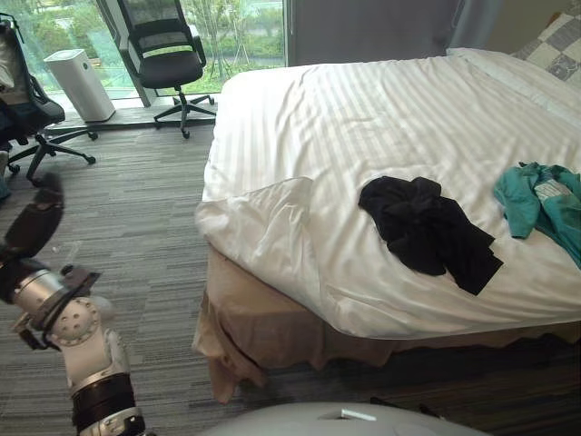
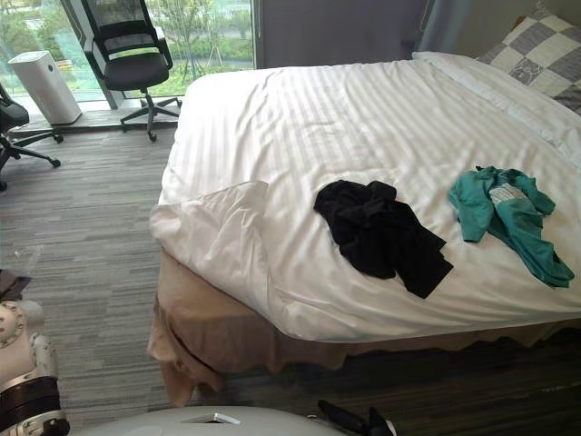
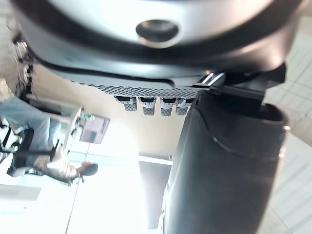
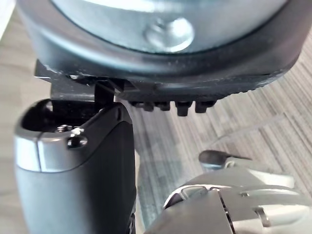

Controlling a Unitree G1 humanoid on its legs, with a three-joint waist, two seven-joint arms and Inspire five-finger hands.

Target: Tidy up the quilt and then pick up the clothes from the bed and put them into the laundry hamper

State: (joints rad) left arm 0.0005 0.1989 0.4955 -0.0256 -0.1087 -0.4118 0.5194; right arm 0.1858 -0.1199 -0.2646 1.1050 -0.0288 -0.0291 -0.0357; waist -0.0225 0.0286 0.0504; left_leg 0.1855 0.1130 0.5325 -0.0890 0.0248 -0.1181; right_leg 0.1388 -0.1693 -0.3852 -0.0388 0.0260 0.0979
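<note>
- The bed [image 1: 272, 338] fills everything from twelve to four o'clock. Its white quilt [image 1: 363, 118] lies flat, except for one corner folded back at the foot.
- Black clothes [image 1: 427, 227] sit crumpled on the quilt near the middle, with a teal garment [image 2: 504, 213] apart at their three o'clock.
- An office chair [image 1: 168, 54] stands at eleven o'clock.
- The left hand [image 1: 36, 225] hangs at nine o'clock above the carpet [image 1: 136, 209], fingers fairly straight and empty.
- The right hand [image 4: 83, 185] is over the carpet too; I cannot tell if it is open or closed.
</note>
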